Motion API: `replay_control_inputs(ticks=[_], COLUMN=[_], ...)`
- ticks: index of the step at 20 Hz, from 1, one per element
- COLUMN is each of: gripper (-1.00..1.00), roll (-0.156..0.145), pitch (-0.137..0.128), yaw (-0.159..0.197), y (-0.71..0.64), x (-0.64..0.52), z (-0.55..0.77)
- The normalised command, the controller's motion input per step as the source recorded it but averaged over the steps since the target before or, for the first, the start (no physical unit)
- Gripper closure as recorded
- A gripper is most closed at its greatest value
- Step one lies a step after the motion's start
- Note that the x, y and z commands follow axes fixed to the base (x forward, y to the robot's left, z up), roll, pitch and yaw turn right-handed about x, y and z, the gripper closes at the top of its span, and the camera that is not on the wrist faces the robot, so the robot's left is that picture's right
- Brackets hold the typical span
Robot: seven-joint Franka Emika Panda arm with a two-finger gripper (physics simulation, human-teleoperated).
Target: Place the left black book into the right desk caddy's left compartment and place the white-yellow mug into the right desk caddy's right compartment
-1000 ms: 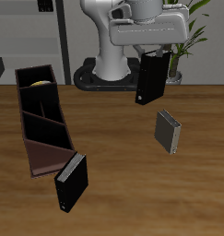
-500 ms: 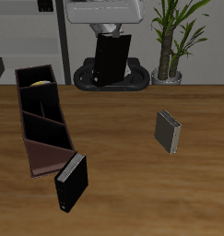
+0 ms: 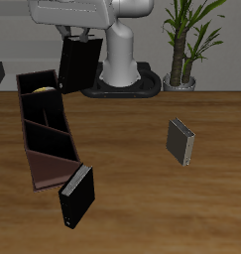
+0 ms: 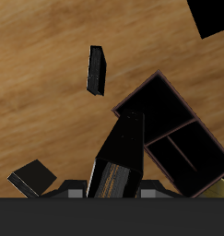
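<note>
Your gripper (image 3: 80, 36) is clamped on the black book (image 3: 76, 63), up in the air.
Book hangs upright to the right of the caddy's (image 3: 40, 169) back end; mug (image 3: 42, 90) sits inside that end section already. Second book (image 3: 76, 195) stands by the caddy's front end.

The desk (image 3: 142, 189) was a wide top of warm brown wood with a visible grain, evenly lit and without hard shadows. Behind its far edge stood a potted plant (image 3: 187, 40), long green leaves rising from a small pot. Farther back ran a pale grey wall, and at one side stood light shelving (image 3: 33, 45) with dark uprights. On the top shelf sat a small dark object (image 3: 48, 6), too blurred to tell.
</note>
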Motion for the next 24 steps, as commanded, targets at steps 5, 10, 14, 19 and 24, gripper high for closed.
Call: replay_control_inputs(ticks=[5, 10, 14, 19, 24], gripper=[1.00, 1.00, 1.00, 1.00, 1.00], roll=[-0.042, -0.034, -0.041, -0.014, -0.017], pitch=[0.033, 0.004, 0.029, 0.024, 0.025], yaw=[0.066, -0.010, -0.034, 0.009, -0.004], y=[-0.30, -0.18, -0.30, 0.01, -0.06], x=[0.32, 0.24, 0.22, 0.09, 0.07], z=[-0.13, -0.31, -0.28, -0.36, -0.36])
